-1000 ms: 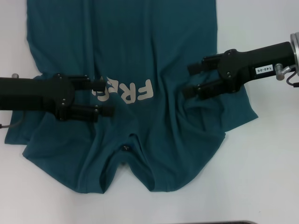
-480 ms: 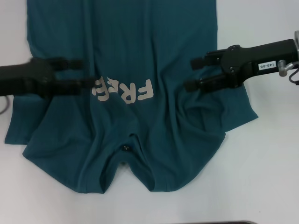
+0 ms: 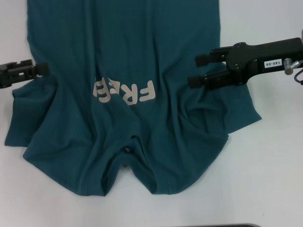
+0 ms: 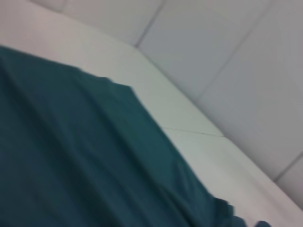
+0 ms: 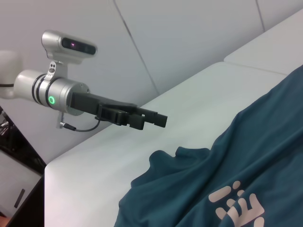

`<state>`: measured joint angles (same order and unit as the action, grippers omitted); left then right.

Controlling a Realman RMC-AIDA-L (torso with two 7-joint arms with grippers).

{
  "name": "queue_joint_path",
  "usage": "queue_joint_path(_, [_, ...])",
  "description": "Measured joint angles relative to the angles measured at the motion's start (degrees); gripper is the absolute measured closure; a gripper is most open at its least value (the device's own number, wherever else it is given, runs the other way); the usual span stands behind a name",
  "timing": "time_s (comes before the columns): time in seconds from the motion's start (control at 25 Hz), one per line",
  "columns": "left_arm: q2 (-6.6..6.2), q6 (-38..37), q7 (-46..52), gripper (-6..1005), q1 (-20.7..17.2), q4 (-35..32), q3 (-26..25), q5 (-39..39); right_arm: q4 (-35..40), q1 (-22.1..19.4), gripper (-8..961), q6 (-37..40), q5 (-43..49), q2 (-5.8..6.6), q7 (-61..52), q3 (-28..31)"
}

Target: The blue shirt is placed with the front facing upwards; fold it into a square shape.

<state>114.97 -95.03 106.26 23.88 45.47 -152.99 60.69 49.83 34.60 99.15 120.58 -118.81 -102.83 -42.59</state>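
**Left arm pulls off the shirt; right arm stays over the sleeve**

Since a second ago the left gripper (image 3: 41, 69) has drawn back from beside the "FREE!" print to the cloth's outer edge, while the right gripper (image 3: 194, 71) has only lifted slightly and stays over the fabric.

One blue shirt (image 3: 142, 56) lies front-up on the white surface (image 3: 265, 179), its long axis running away from the robot, collar and neck label (image 3: 127, 150) nearest the body and hem out of sight at the far end. It is still rumpled and unfolded, with both sleeves bunched.

The shirt's midline lies between the two grippers: inward of each pair of jaws. The right jaws stand apart, holding nothing, directly above the right sleeve area, so that arm appears the nearer to cloth. The left jaws sit just at the shirt's left margin; they seem empty, but how far apart they are cannot be told.

Counted: one shirt, one printed word, one neck label, two grippers.
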Motion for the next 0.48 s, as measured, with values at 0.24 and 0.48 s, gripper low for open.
queue_joint_path(0.24, [-0.69,3.6,2.5,122,-1.7,-0.3,0.3,-1.1,0.0,-0.7,24,0.1,0.0,0.23,0.0,1.6])
queue_joint_path(0.48, [-0.79,6.5,4.0,122,-2.0,-0.4,-0.1,-5.8,0.0,-1.3,24,0.3,0.0,0.57,-0.2,3.1])
